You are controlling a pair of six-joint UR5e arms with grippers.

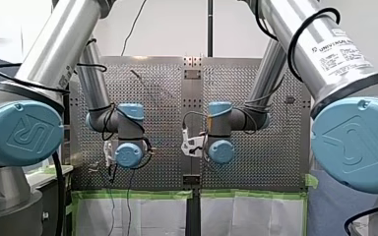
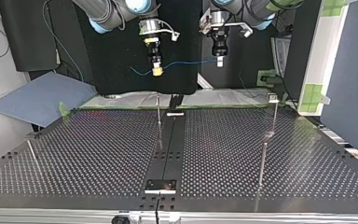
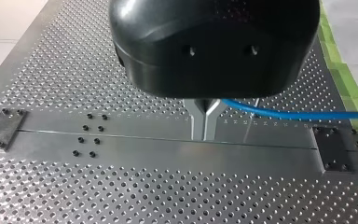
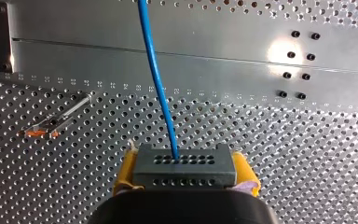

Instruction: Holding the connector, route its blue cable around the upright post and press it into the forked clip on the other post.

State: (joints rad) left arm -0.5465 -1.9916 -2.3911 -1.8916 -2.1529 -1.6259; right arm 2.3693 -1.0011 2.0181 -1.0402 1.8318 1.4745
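Holding the dark connector [image 4: 184,161] in my right end effector [image 4: 186,175], clamped between its yellow pads [image 4: 127,171], raised clear of the worktop [image 4: 307,154]. Trailing the blue cable [image 4: 156,79] from the connector's holed face across open air to my left end effector [image 3: 206,122]. Pinching that cable with metal fingers [image 3: 196,116] drawn narrow, shut on it just below the black housing [image 3: 214,46]. Hovering over perforated metal split by a plain centre strip with screwed plates [image 3: 2,128]. Carrying, in the top view, a thin upright post [image 2: 158,114] near the middle and a second post [image 2: 274,116] toward the right, perhaps topped by the forked clip [image 2: 272,97], too small to be sure. Edged with green tape [image 1: 138,194]; backed by a blue sheet [image 2: 37,98] at the top view's left and a black panel [image 2: 116,56].
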